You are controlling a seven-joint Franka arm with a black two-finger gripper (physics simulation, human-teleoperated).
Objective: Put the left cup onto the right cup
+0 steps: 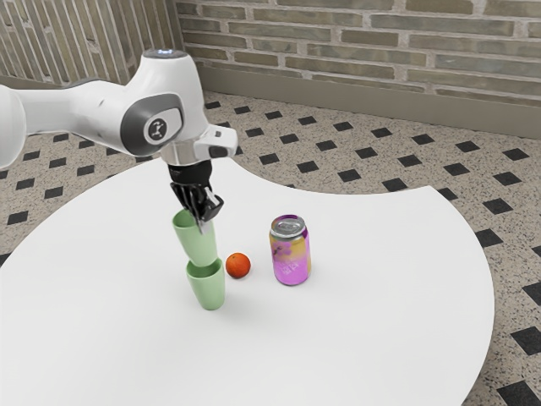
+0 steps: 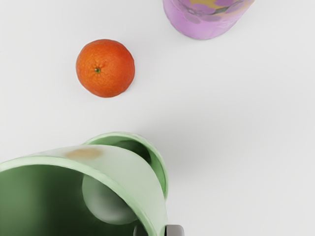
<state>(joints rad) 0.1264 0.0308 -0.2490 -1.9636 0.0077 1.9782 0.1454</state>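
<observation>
Two light green cups are stacked on the white table [image 1: 363, 338]. The lower cup [image 1: 207, 286] stands upright, and the upper cup [image 1: 193, 238] sits tilted with its base in the lower one's mouth. My black gripper [image 1: 203, 213] is shut on the upper cup's rim, one finger inside and one outside. In the wrist view the held cup [image 2: 74, 196] looms large just under my hand, and the lower cup's rim [image 2: 156, 162] peeks out beyond it.
An orange [image 1: 237, 266] [image 2: 105, 68] lies close beside the stacked cups on the exterior view's right. A pink-purple soda can [image 1: 290, 249] [image 2: 206, 17] stands upright a little further right. The round table's edge curves behind.
</observation>
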